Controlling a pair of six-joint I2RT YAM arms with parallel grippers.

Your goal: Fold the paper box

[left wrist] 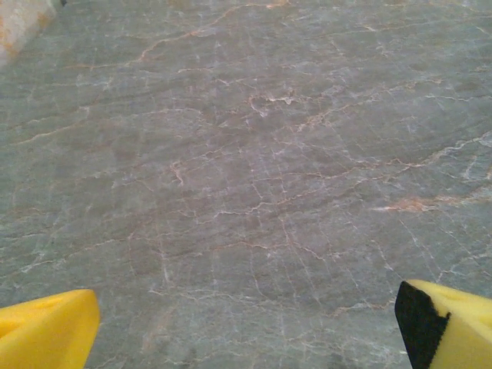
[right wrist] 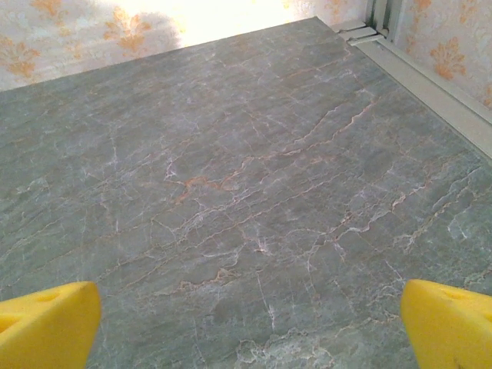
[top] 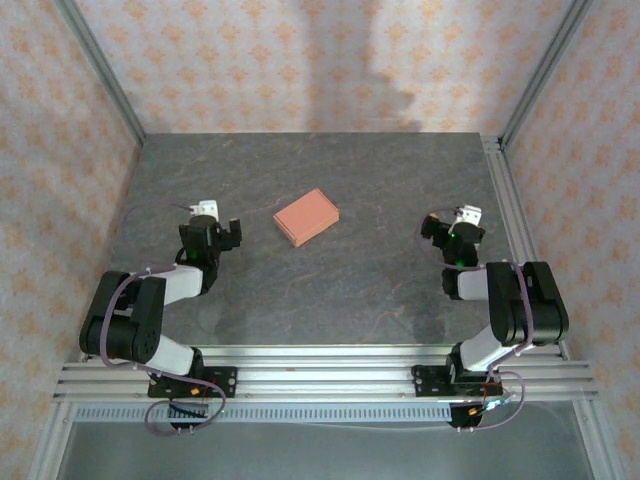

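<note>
Mid table (top: pixel 350 295), toward far edge: box (top: pixel 306 216). Well apart: left gripper (left wrist: pixel 246 332), right gripper (right wrist: pixel 250 327), gaping wide (empty).

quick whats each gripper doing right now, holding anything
Left gripper: open, holding nothing.
Right gripper: open, holding nothing.
</note>
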